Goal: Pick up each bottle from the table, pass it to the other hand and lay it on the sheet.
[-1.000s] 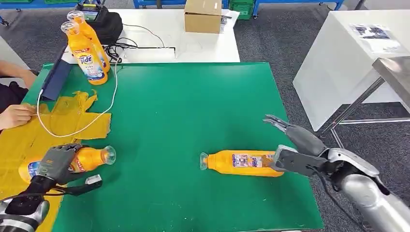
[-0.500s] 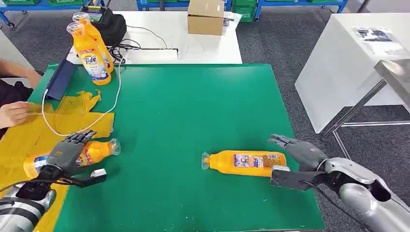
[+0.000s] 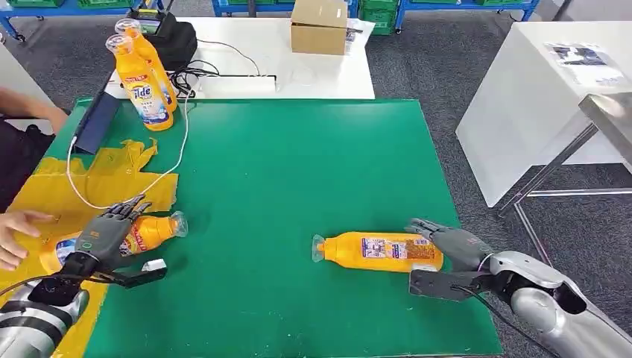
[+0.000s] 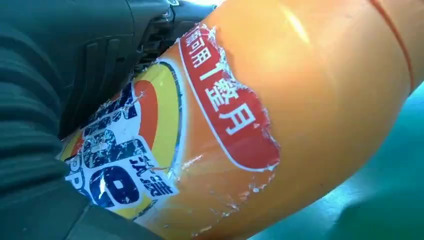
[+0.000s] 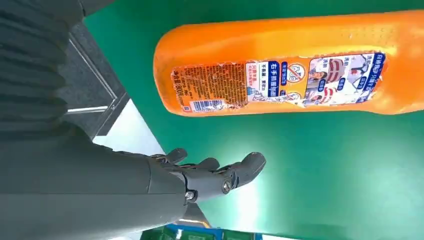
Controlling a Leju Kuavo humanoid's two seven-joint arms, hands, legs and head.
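Note:
An orange bottle [image 3: 376, 252] [image 5: 280, 65] lies on its side on the green mat [image 3: 283, 164], cap pointing left. My right hand [image 3: 447, 257] [image 5: 150, 185] is open around its base end, fingers [image 5: 225, 175] behind and thumb in front, not touching it. A second orange bottle [image 3: 153, 231] [image 4: 260, 125] lies across the edge of the yellow sheet [image 3: 45, 201], cap out over the mat. My left hand [image 3: 104, 239] [image 4: 50, 100] lies over its middle with fingers stretched out flat.
Two upright orange bottles [image 3: 141, 74] stand at the mat's far left corner beside a dark blue flat object [image 3: 93, 123] and a white cable [image 3: 175, 149]. A person's hand [image 3: 15, 235] rests on the sheet. A cardboard box [image 3: 320, 26] sits on the white table behind.
My left hand's fingers have uncurled off the bottle on the sheet. My right hand has dropped to the other bottle's base. The person's hand moved nearer along the sheet.

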